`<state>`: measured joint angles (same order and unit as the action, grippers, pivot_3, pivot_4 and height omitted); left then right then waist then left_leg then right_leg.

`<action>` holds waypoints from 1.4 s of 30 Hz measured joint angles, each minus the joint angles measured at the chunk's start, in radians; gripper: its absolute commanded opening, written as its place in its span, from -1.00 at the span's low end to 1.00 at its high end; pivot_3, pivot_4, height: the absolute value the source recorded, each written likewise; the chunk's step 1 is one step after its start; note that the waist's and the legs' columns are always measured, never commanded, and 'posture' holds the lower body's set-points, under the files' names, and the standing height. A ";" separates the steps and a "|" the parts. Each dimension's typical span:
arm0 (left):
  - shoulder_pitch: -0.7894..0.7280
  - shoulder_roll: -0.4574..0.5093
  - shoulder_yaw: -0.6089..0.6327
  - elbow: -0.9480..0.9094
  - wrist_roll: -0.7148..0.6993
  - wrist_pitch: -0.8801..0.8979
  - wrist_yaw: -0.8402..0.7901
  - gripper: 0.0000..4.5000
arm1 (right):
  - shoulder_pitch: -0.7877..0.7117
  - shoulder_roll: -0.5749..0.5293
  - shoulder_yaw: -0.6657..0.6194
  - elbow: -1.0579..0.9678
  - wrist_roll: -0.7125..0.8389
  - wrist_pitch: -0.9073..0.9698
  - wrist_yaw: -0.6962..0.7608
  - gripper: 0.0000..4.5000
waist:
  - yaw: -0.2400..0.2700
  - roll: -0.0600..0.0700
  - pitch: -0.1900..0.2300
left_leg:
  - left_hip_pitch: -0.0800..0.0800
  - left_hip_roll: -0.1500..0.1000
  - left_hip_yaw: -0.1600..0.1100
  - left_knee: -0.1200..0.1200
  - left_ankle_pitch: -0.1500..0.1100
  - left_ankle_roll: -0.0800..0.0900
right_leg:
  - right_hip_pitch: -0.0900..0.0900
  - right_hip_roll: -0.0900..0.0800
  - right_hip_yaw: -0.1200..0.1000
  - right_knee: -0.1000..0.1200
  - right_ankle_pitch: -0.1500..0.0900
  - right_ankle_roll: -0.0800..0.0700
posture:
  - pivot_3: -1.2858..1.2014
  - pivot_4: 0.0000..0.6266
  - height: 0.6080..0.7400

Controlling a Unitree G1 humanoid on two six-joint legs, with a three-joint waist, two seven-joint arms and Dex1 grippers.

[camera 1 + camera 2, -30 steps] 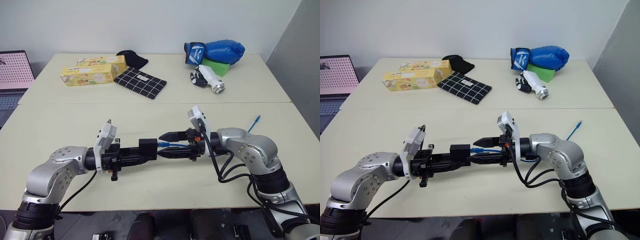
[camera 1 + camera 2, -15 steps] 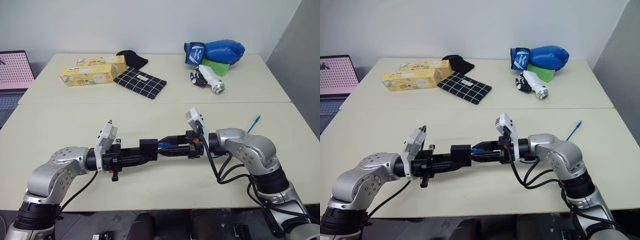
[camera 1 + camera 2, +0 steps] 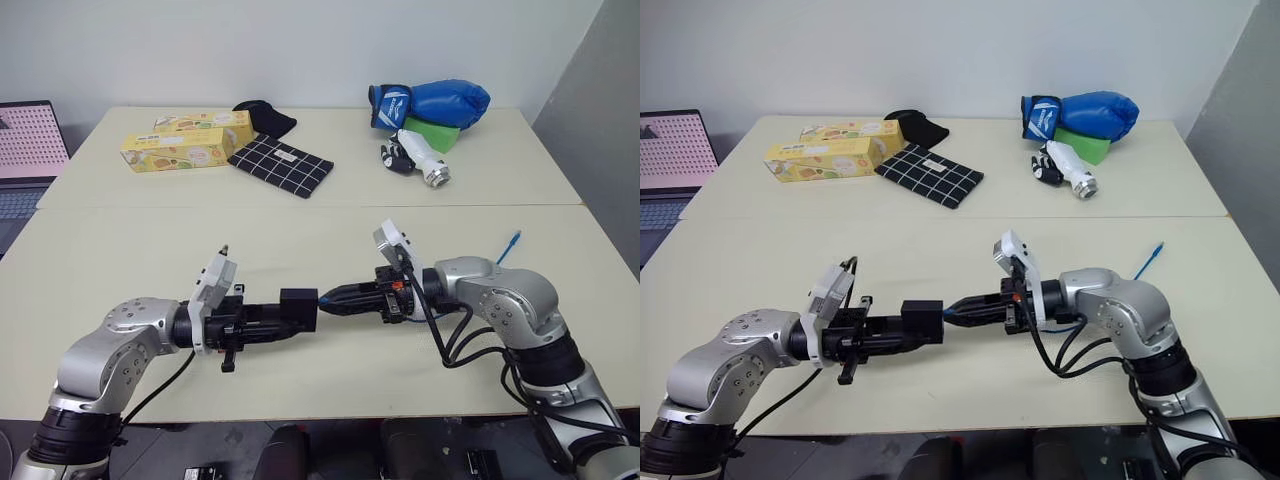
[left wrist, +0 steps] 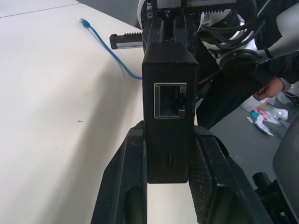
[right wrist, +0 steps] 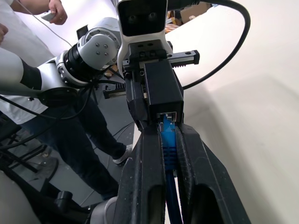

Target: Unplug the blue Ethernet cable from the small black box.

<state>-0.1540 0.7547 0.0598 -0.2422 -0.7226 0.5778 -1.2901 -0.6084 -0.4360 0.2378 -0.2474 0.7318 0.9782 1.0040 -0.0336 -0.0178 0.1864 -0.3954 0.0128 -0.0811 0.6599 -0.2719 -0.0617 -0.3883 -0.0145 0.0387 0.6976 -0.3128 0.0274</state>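
We are bracing the small black box (image 3: 298,304) in our left gripper (image 4: 168,154) while our right gripper (image 5: 168,140) is pinching the blue Ethernet cable (image 5: 167,135) at its plug — still seated, so next we pull straight apart.

The small black box (image 4: 168,116) looks like matte plastic with a fine grainy texture, and its port has a shiny metal rim. The blue Ethernet cable (image 5: 168,154) is smooth, slightly glossy rubbery plastic. The table (image 3: 120,250) is a flat matte cream laminate. The boxing glove (image 3: 440,102) looks like shiny blue leather-ish vinyl.
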 measured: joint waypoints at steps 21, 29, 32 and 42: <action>0.073 -0.015 0.036 0.009 -0.002 -0.005 0.059 -0.64 | 0.052 -0.148 -0.010 0.060 -0.036 -0.009 0.038 -0.99 | 0.001 0.001 0.001 | -0.001 0.000 0.000 0.000 0.000 0.000 | 0.000 0.000 0.000 -0.001 0.000 0.000 | 0.03 -0.52 1.00; 0.103 -0.012 0.070 0.013 -0.001 -0.002 0.091 -0.64 | 0.026 -0.085 -0.078 0.166 -0.114 -0.127 -0.044 -0.99 | -0.002 0.000 0.000 | 0.000 0.000 0.001 0.000 0.000 0.000 | 0.000 0.000 0.000 0.000 0.000 0.000 | 0.03 -0.52 1.00; 0.103 -0.015 0.095 0.017 -0.001 0.000 0.130 -0.64 | -0.032 -0.018 -0.069 0.364 -0.299 -0.362 -0.206 -0.99 | -0.002 0.000 0.000 | 0.000 0.000 0.002 0.000 0.000 0.000 | 0.000 0.000 0.000 0.000 0.000 0.000 | 0.03 -0.52 1.00; 0.068 -0.076 0.105 0.024 0.080 -0.043 0.308 -0.64 | -0.146 0.050 -0.069 0.855 -0.607 -0.747 -0.439 -0.07 | 0.000 0.001 0.001 | -0.003 0.000 0.003 0.000 0.000 0.000 | -0.002 -0.004 0.001 -0.001 0.000 0.000 | 0.03 -0.52 1.00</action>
<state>-0.0857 0.6785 0.1649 -0.2181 -0.6424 0.5349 -0.9817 -0.7542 -0.3859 0.1684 0.6071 0.1252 0.2317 0.5652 -0.0340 -0.0171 0.1869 -0.3980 0.0131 -0.0784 0.6599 -0.2718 -0.0619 -0.3900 -0.0183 0.0399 0.6966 -0.3126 0.0276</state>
